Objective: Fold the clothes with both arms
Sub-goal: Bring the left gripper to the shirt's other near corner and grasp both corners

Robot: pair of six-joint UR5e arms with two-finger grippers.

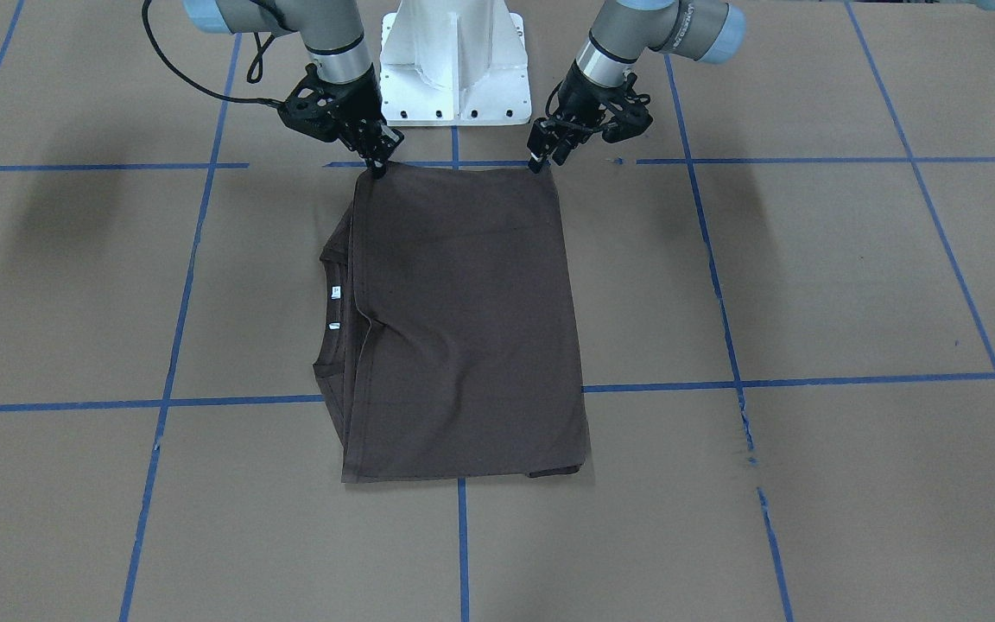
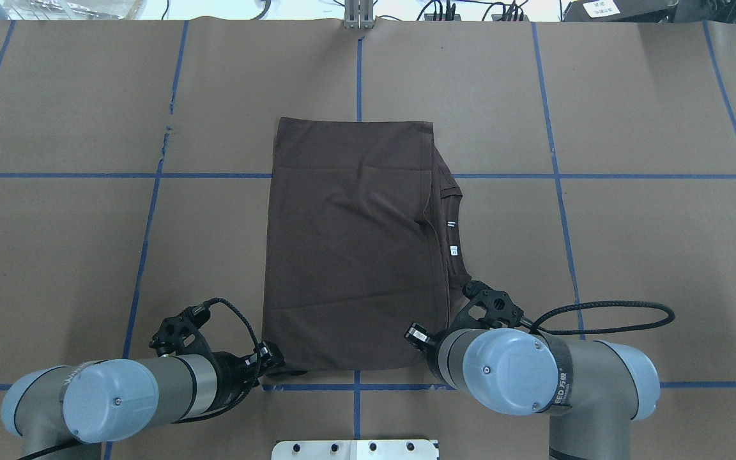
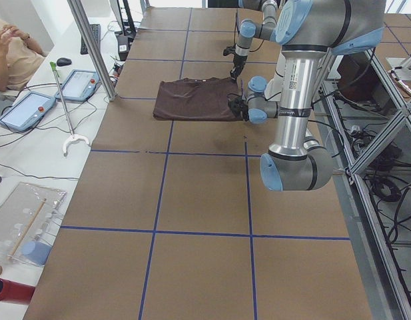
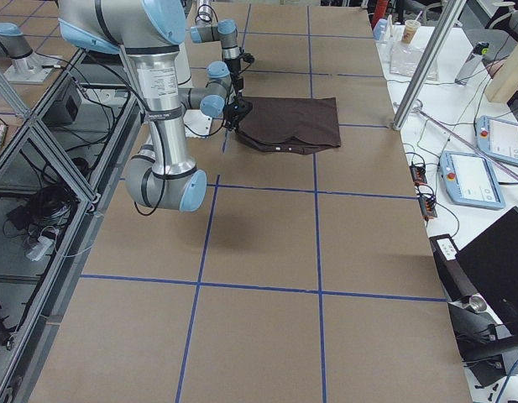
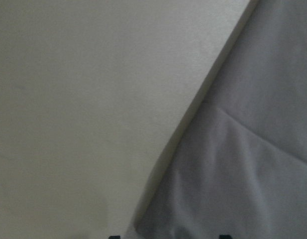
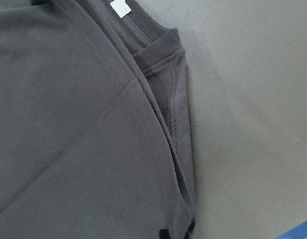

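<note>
The dark grey-brown T-shirt (image 1: 463, 320) lies folded into a flat rectangle mid-table, with its collar and white tags (image 2: 451, 236) showing along one side. My left gripper (image 1: 541, 161) stands at the shirt's near corner (image 2: 275, 363). In the left wrist view its fingertips sit wide apart at the bottom edge, with the shirt's corner (image 5: 233, 174) between them. My right gripper (image 1: 378, 166) pinches the other near corner. The right wrist view shows layered hems (image 6: 158, 124) and the tips close together. From overhead, the right wrist hides that gripper.
The white pedestal base (image 1: 454, 69) stands just behind both grippers. Blue tape lines (image 2: 358, 70) grid the brown table cover. The right arm's black cable (image 2: 604, 319) loops over the table. A person (image 3: 8, 47) and teach pendants (image 3: 25, 110) are beyond the far edge.
</note>
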